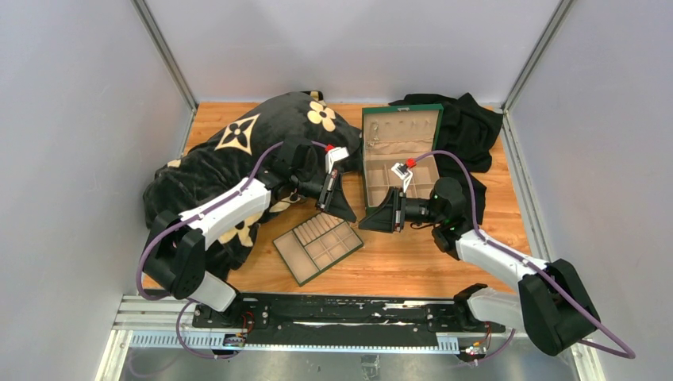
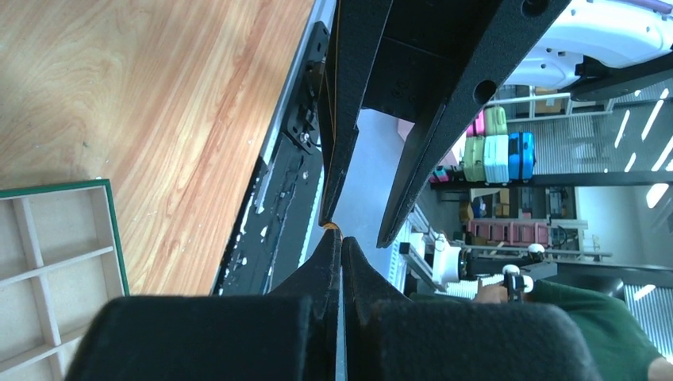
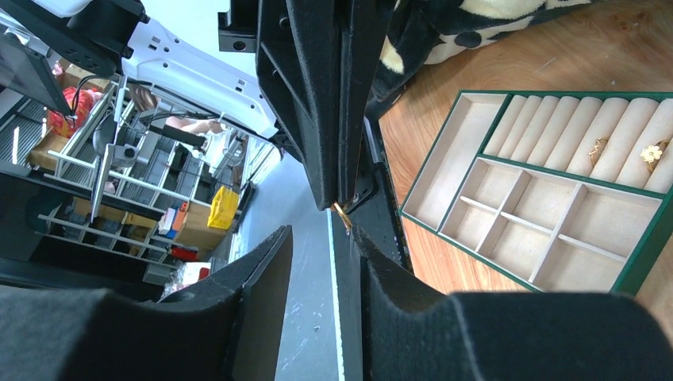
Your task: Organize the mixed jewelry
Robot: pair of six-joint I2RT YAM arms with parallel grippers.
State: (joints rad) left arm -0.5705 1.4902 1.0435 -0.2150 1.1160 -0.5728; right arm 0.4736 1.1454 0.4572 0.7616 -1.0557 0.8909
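Observation:
My left gripper (image 2: 341, 238) is shut, and a thin gold-coloured ring (image 2: 332, 227) peeks out at its tip. Above the wood between box and tray, both grippers meet tip to tip: the left (image 1: 347, 208), the right (image 1: 370, 220). In the right wrist view the left gripper (image 3: 337, 202) comes down from above with the ring (image 3: 342, 213) at its tip. That ring lies against the tip of one finger of my right gripper (image 3: 321, 230), whose jaws stand apart with a clear gap. A gold ring (image 3: 597, 148) and a gold flower piece (image 3: 652, 152) sit in the tray's roll slots.
The flat green tray (image 1: 290, 254) with beige compartments lies on the wooden table just below the grippers. The open green box (image 1: 363, 151) stands behind the right gripper. A black blanket with flower prints (image 1: 238, 159) covers the back left, and a black cloth (image 1: 468, 131) lies back right.

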